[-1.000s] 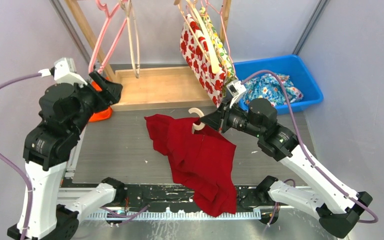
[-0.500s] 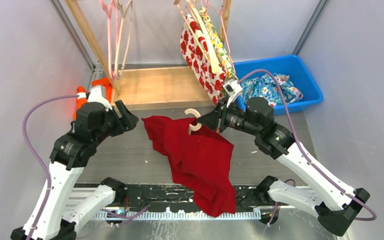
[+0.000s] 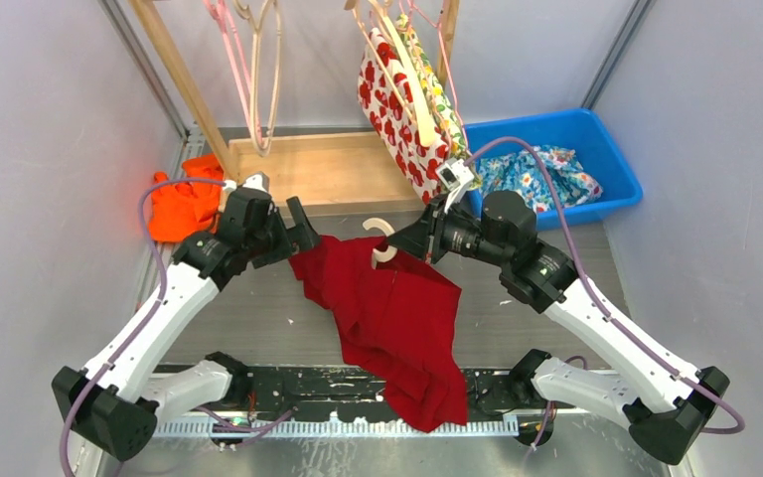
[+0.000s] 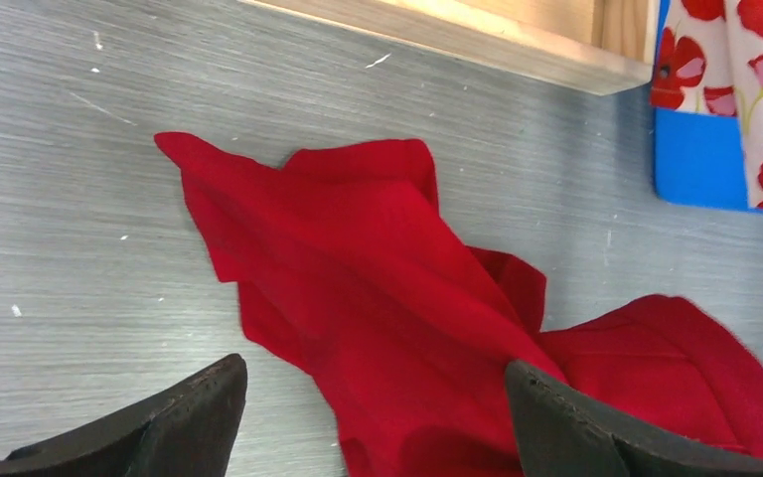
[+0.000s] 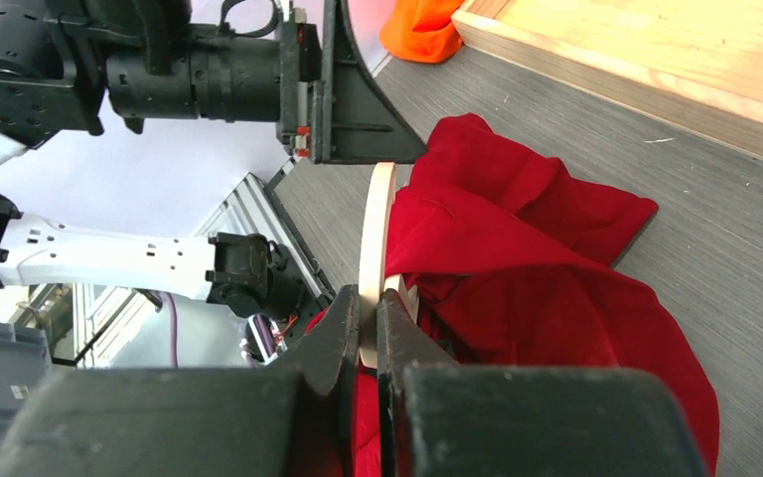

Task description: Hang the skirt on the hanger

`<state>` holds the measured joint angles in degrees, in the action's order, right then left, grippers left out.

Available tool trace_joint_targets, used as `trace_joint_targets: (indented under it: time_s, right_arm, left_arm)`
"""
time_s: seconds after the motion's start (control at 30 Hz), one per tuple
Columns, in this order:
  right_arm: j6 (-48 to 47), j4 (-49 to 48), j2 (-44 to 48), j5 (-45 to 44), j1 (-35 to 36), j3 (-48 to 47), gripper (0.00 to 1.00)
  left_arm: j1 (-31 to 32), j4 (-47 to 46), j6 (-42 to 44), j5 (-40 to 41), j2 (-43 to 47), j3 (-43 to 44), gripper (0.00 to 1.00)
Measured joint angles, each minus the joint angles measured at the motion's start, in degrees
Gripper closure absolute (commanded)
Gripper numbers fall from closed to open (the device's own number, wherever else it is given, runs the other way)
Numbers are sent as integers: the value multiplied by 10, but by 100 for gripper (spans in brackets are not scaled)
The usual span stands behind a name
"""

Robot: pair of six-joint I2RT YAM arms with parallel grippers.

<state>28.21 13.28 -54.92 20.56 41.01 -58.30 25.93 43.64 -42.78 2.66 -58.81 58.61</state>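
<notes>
The red skirt point(image 3: 392, 308) lies crumpled on the grey table, its lower end hanging over the near edge. A pale wooden hanger point(image 3: 385, 238) sits in its top edge with the hook sticking up. My right gripper point(image 3: 409, 244) is shut on the hanger's neck point(image 5: 378, 219), and the skirt point(image 5: 536, 258) is draped around it. My left gripper point(image 3: 303, 237) hovers open at the skirt's upper left corner. In the left wrist view the skirt point(image 4: 358, 268) spreads between and beyond the two wide-apart fingers point(image 4: 194, 402), which hold nothing.
An orange cloth point(image 3: 181, 204) lies at the far left. The wooden rack base point(image 3: 318, 174) runs behind the skirt, with pink hangers point(image 3: 248, 60) and a poppy-print garment point(image 3: 402, 99) hanging above. A blue bin point(image 3: 611, 159) with floral cloth stands back right.
My left arm swung down from the back left to the skirt's upper left corner and its jaws opened wider. The right gripper and hanger shifted slightly left.
</notes>
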Motion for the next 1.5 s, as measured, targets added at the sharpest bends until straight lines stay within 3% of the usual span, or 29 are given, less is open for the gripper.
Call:
trace_joint_targets:
  time_s: [0.33,0.57,1.13,1.2,1.33,1.5]
  right_arm:
    - [0,0,2,1,0,2,99]
    - [-1,0,4,4,0,2,99]
    - [-4,-1,3,6,0,6,99]
    - [-4,-2,3,6,0,8,99]
    - [-4,-3,3,6,0,8,99]
    - [-3,-3,3,8,0,10,99]
  left_arm:
    - [0,-81,-21,-24,-37,0,1]
    - [0,-92,-24,-35,-36,0,5]
    - [0,-82,-70,-46,-33,-13,0]
    - [0,-83,-79,-53,-48,-13,7]
    - [0,-93,-89,-57,-78,-22,34]
    - [0,-106,-95,-57,-82,-28,59]
